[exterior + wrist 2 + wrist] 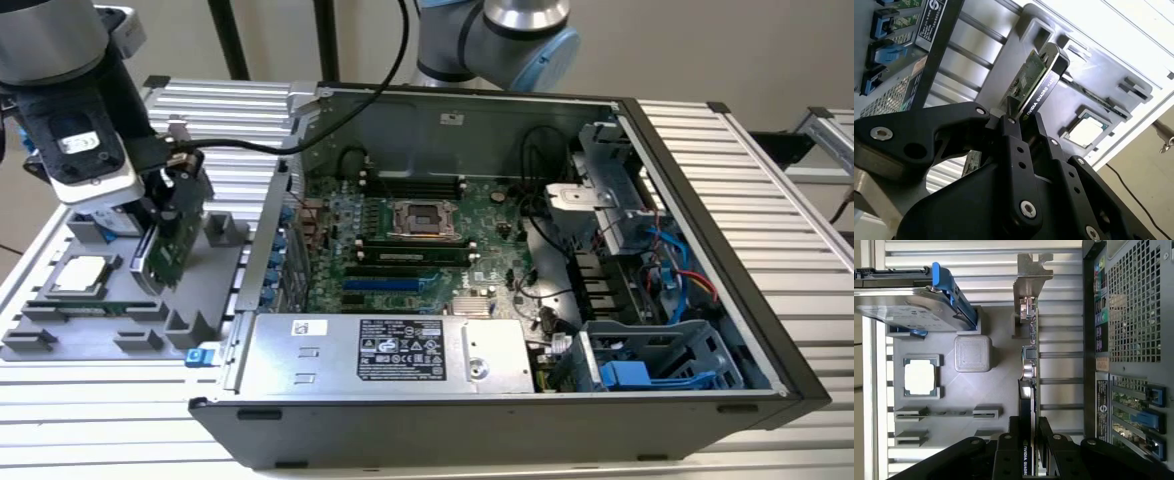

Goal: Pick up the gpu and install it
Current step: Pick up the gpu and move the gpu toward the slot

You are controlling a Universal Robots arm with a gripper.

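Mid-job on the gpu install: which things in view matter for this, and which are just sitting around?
Part of the job: gripper, shut on the gpu; open computer case; motherboard.

Just lying about: hard drive in its blue-edged caddy; processor chip; grey parts tray; power supply.

Your computer case [534, 425] sits on the desk [747, 170], open side up, with the motherboard [400, 240] on its floor and the power supply [387, 350] along its near wall. The tray [67, 345] lies just beside the case, on the exterior view's left. The gpu [168, 240] stands upright over the tray's case-side edge, pinched at its top between the fingers [1014, 150] of your hand [167, 195]. The processor [84, 274] lies in a tray pocket farther left, and the hard drive [909, 315] sits in the tray, well apart from the gpu.
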